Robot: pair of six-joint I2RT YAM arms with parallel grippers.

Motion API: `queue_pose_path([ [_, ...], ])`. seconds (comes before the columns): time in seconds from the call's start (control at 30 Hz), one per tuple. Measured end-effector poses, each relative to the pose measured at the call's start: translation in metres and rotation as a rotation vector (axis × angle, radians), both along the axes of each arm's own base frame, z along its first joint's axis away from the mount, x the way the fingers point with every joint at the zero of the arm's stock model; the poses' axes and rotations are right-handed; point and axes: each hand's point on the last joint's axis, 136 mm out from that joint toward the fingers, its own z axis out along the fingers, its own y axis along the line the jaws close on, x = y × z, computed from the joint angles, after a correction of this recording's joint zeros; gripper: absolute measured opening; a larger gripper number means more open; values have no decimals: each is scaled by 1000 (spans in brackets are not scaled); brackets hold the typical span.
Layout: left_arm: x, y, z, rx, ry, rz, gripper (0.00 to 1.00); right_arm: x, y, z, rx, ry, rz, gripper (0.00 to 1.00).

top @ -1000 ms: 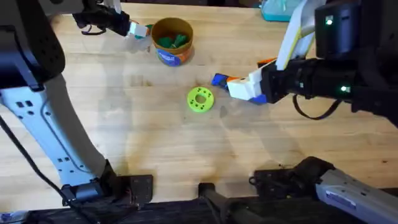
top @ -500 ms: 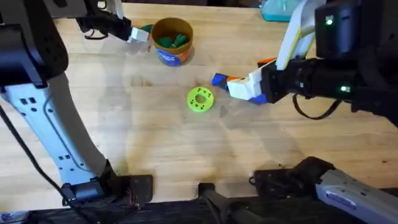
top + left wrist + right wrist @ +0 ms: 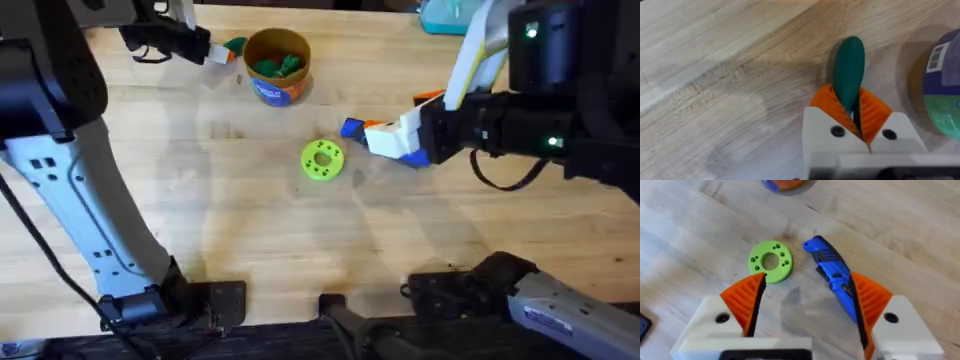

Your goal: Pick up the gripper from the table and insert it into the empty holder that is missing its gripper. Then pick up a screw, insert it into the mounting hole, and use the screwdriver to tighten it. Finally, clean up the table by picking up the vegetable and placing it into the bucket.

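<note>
Vegetable (image 3: 849, 67) first: over the last second your left gripper (image 3: 222, 52) has held it almost still in the upper left of the overhead frame, and its green tip now sits just beside the rim of the bucket (image 3: 277, 40). In the left wrist view you can see the orange pads (image 3: 829, 104) clamped on the dark-green body, with the bucket's labelled wall at the right edge of that frame. The vegetable is not over the opening yet, so the drop has not happened. Green pieces already lie inside the bucket; I cannot tell what they are.

Your right gripper (image 3: 807, 302) has not moved in that time. It hovers right of centre in the overhead frame with its orange pads (image 3: 747, 297) spread wide apart and nothing between them. The screwdriver (image 3: 832, 275) lies on the wood just ahead of it, close to the right-hand pad, and the lime-green holed disc (image 3: 770, 268) rests beside the tool's tip.

By my reading you are on the clean-up step and near its end. Raise the left gripper so the vegetable clears the rim, move it right until it is over the opening, then release. A release now would leave the vegetable on the table (image 3: 250, 230) beside the bucket.
</note>
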Motion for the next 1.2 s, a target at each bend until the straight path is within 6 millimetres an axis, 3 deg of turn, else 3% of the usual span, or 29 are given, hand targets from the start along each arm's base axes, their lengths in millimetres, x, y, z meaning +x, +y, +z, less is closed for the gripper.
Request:
queue_pose_path([
  [0.13, -10, 7, 5, -4, 44, 19, 29, 0, 0, 0, 0, 0, 0, 962],
  [0.23, -17, 14, 21, -1, 54, 35, 29, 0, 0, 0, 0, 0, 0, 962],
  [0.5, -48, 15, 109, 48, -7, 30, 29, 0, 0, 0, 0, 0, 0, 962],
  [0.6, -66, 5, 127, 59, 5, -2, 29, 0, 0, 0, 0, 0, 0, 962],
  [0.87, -92, -43, 150, 108, -7, -130, 39, 0, 0, 0, 0, -1, 0, 962],
  [1.03, -104, -73, 150, 140, 4, -203, 145, 0, 0, 0, 0, -1, 0, 962],
  [1.2, -106, -84, 148, 156, 0, -233, 293, 0, 0, 0, 0, -1, 0, 962],
])
